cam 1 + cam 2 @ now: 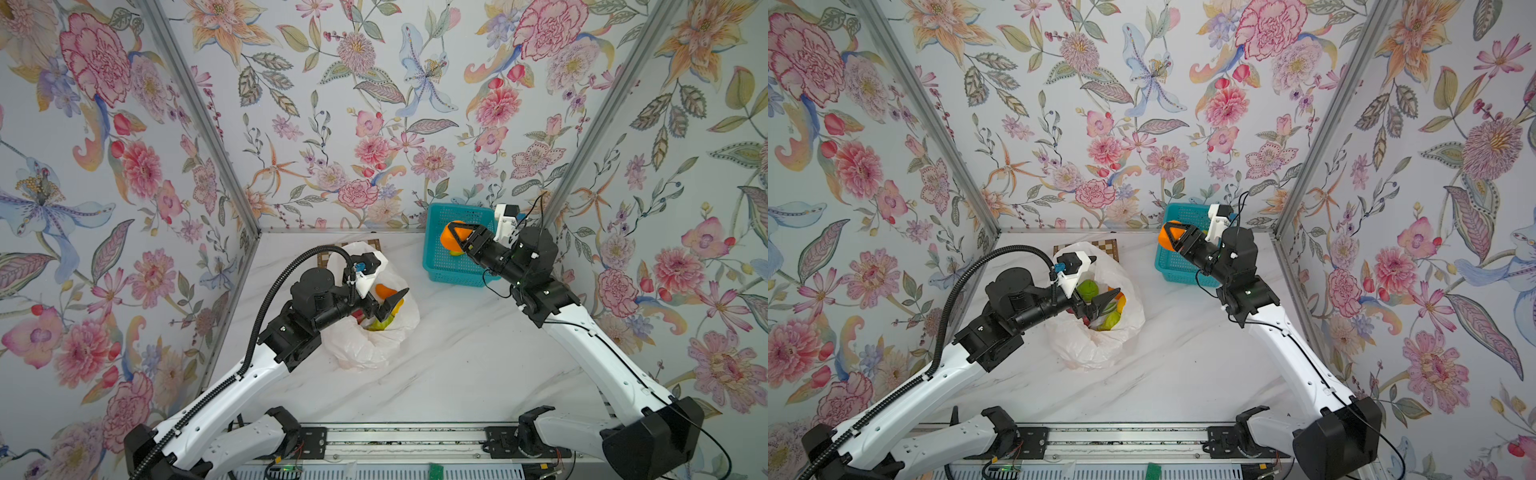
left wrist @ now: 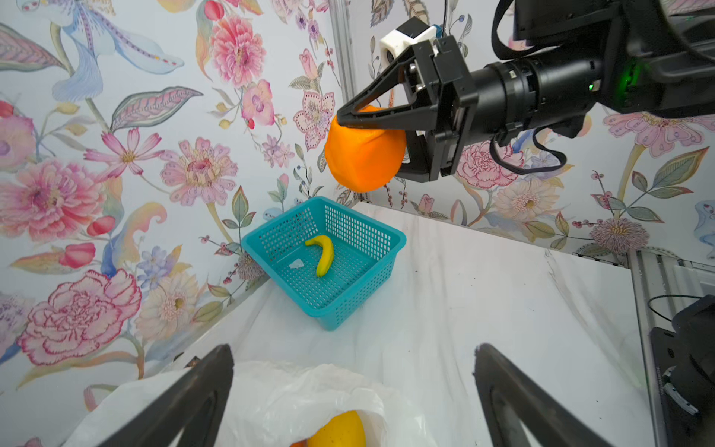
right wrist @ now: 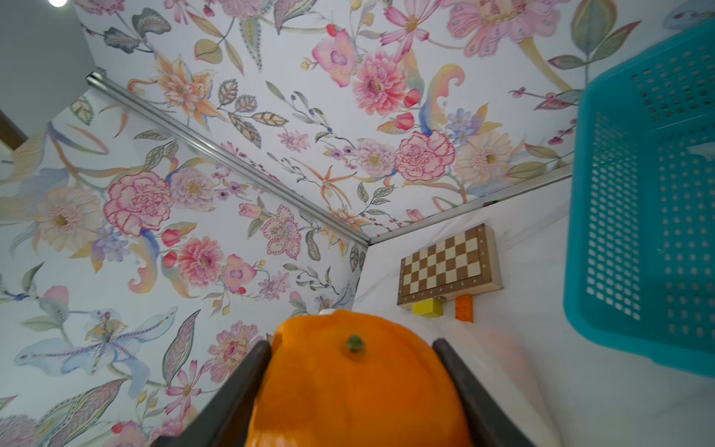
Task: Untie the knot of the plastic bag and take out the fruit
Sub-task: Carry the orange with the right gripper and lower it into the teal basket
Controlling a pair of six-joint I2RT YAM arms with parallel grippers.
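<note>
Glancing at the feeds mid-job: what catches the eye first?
The right gripper holds a bright orange in its jaws over the teal basket, where a banana lies. Left of it, the left gripper, jaws wide, hovers over the open bag of fruit.

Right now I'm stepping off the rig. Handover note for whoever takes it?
Left gripper: open, empty, over the mouth of the plastic bag.
Right gripper: shut on an orange, held in the air above the teal basket.
Done: bag is untied and open; a banana lies in the basket.
Left: the orange probably goes into the basket next; then take out the fruit remaining in the bag, green and yellow pieces visible.
</note>
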